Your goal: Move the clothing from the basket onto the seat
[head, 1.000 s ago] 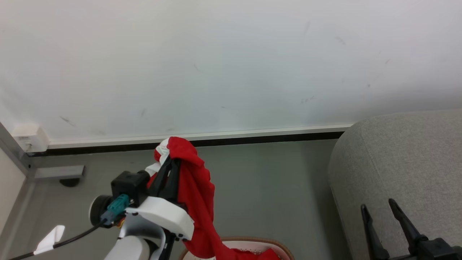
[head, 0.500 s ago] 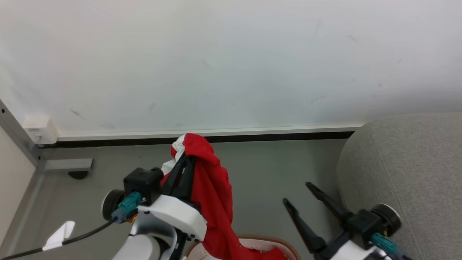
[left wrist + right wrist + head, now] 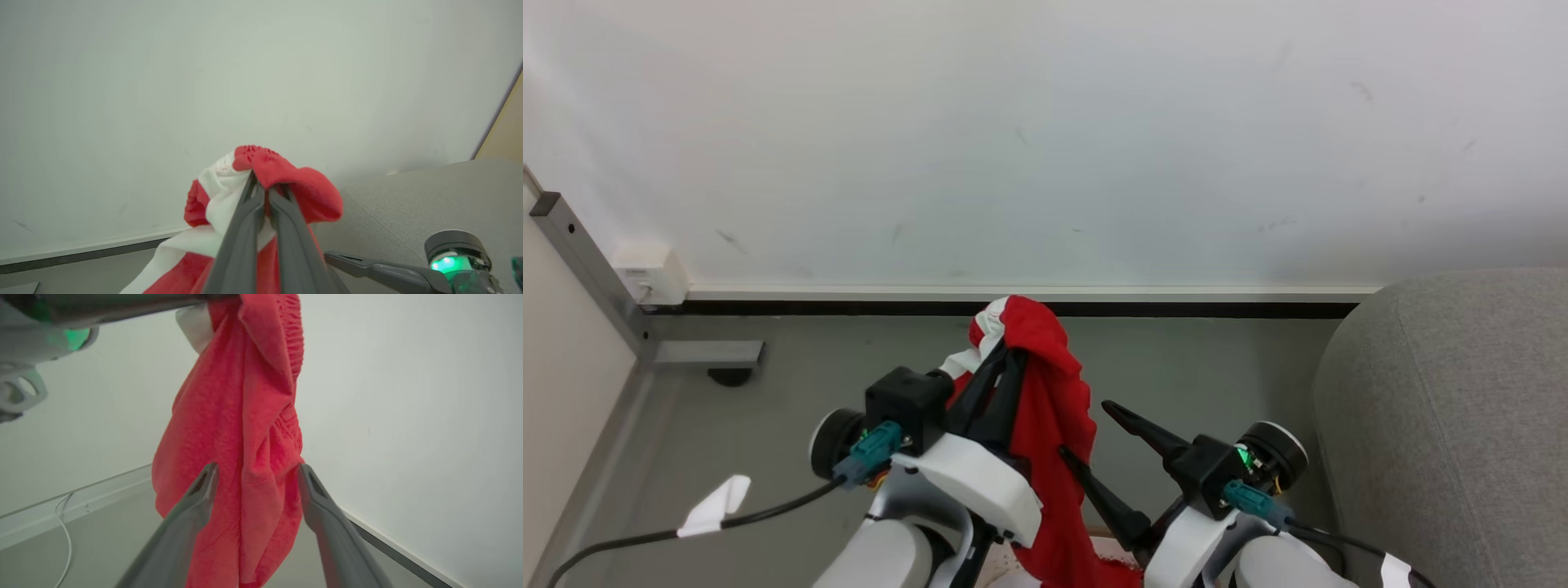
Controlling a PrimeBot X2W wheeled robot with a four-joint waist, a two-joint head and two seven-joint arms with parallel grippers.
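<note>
The bright red clothing (image 3: 1049,392) with a white panel hangs from my left gripper (image 3: 1005,357), which is shut on its top fold, high above the floor. In the left wrist view the left gripper (image 3: 262,188) pinches red and white folds of the clothing (image 3: 304,190). My right gripper (image 3: 1086,426) stands open just right of the hanging cloth. In the right wrist view the clothing (image 3: 245,416) drapes between the spread fingers of the right gripper (image 3: 257,469). The light grey seat (image 3: 1445,408) fills the right side. The basket lies almost wholly hidden under my arms.
A white wall with a pale baseboard (image 3: 1013,292) runs behind the grey floor (image 3: 1217,367). At the left are a white socket box (image 3: 645,273), a grey metal post (image 3: 588,261) and a black cable with a white tag (image 3: 715,506).
My right gripper has swung left from beside the seat to the hanging clothing, still open. The left gripper keeps its hold. The head camera has shifted, sliding the scene rightward.
</note>
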